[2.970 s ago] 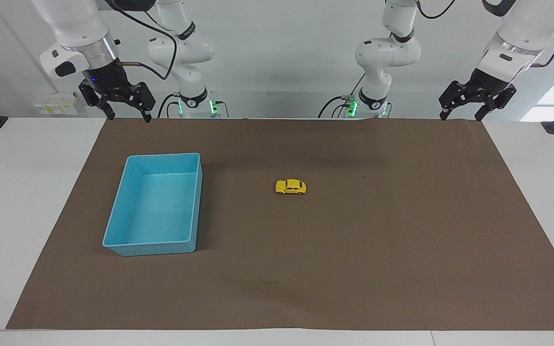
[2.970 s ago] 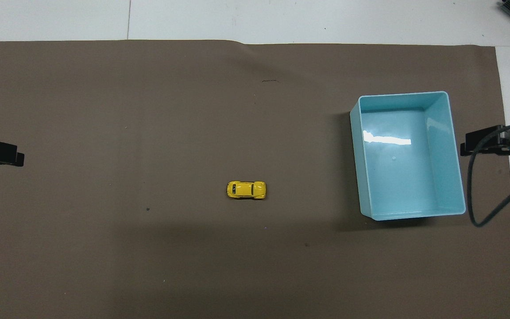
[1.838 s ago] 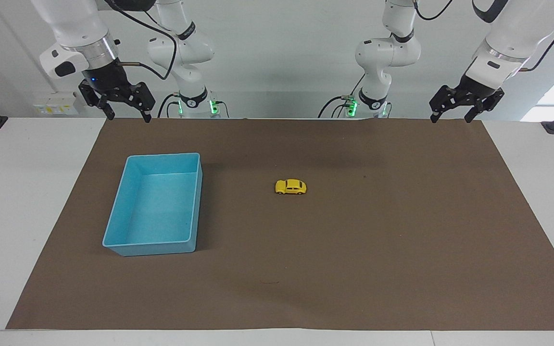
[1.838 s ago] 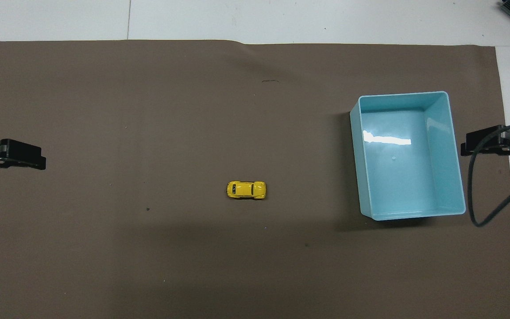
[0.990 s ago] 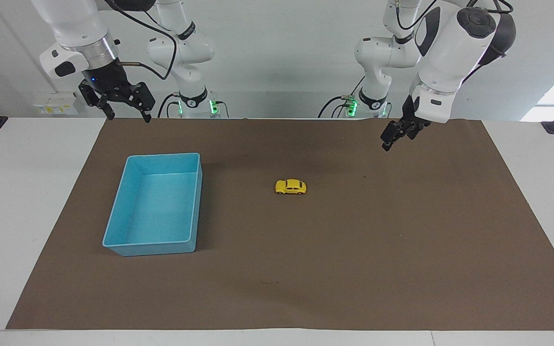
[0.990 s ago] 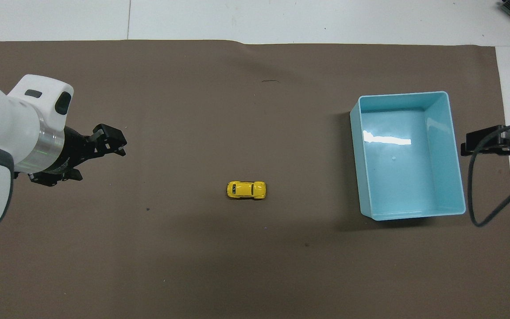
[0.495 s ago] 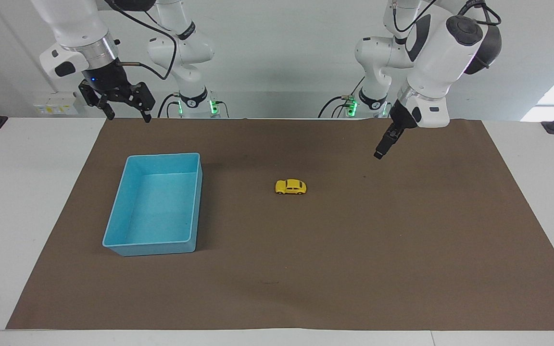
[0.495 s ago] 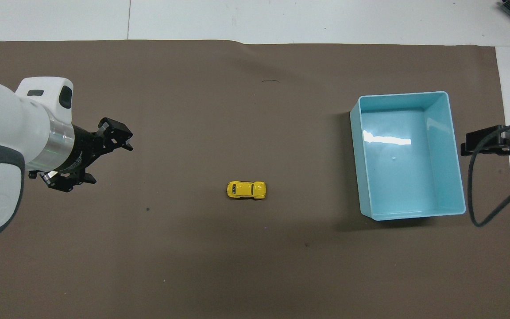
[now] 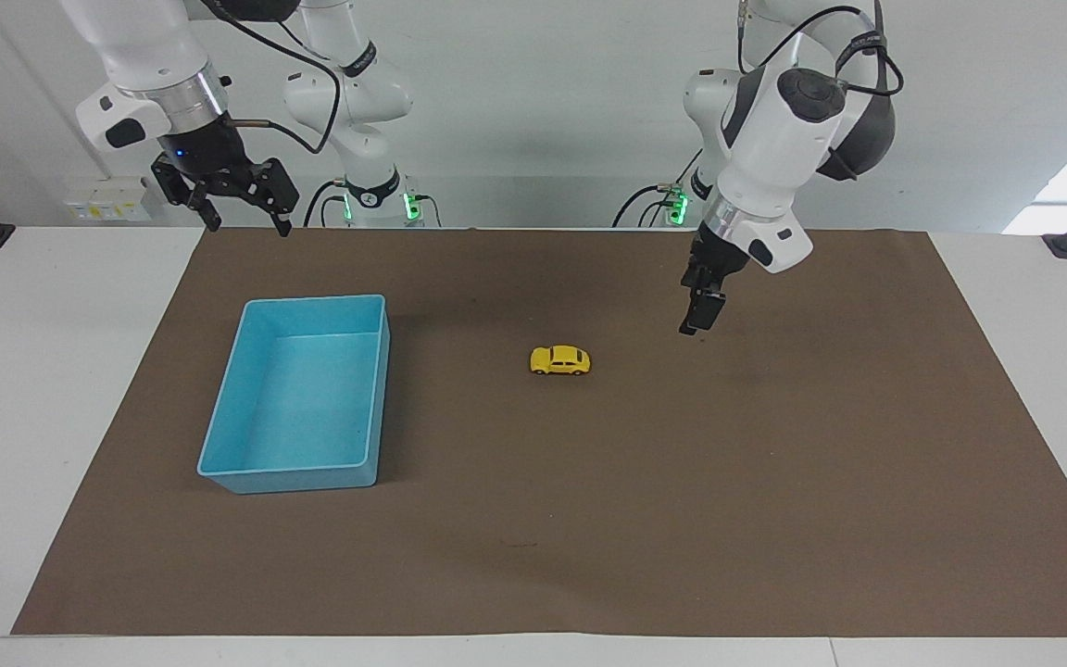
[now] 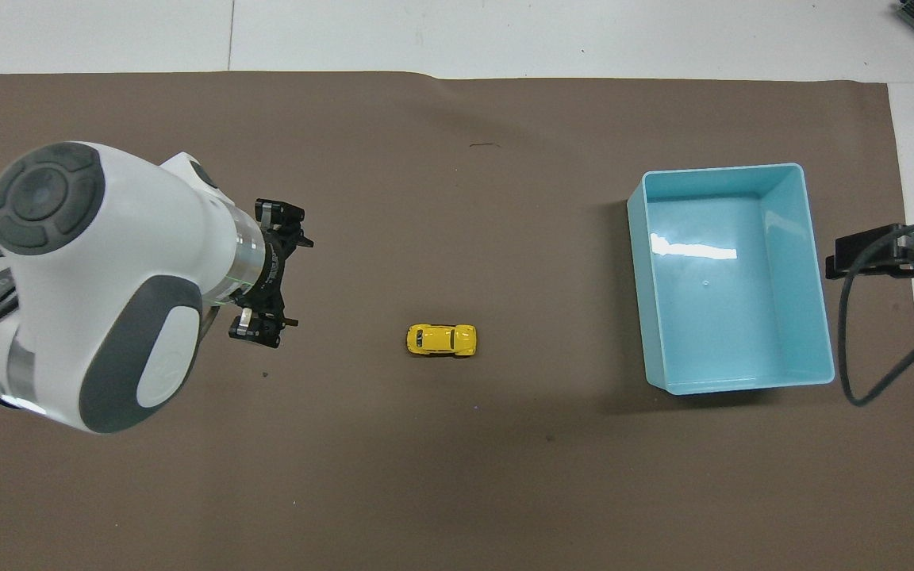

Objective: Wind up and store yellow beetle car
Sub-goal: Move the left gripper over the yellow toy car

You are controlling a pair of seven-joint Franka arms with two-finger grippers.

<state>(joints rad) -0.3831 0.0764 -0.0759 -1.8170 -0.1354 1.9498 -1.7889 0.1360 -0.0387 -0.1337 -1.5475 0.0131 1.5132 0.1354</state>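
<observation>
Fingers on both grippers stand spread and hold nothing. At mid-frame in both views the yellow beetle car (image 9: 560, 360) (image 10: 441, 340) sits on its wheels on the brown mat (image 9: 774, 519), its length running along the bench (image 9: 52, 371) from one arm's end toward the other. It looks tiny, hard-shelled and light, with a glossy rounded roof that would likely slip out of a pinch from above; my judgement is that the flat sides, just above the wheels, give the surest hold, with the fingers closing across its width. On free wheels it may roll off at a nudge, so a straight descent seems wise. In the facing view the left gripper (image 9: 700, 315) (image 10: 268, 274) hangs right of centre over bare mat, near the car yet apart from it. At centre-left of that view the blue tray (image 9: 237, 468) (image 10: 814, 317) stands open, well apart from the car. At upper left the right gripper (image 9: 239, 206) waits above the mat's edge.
</observation>
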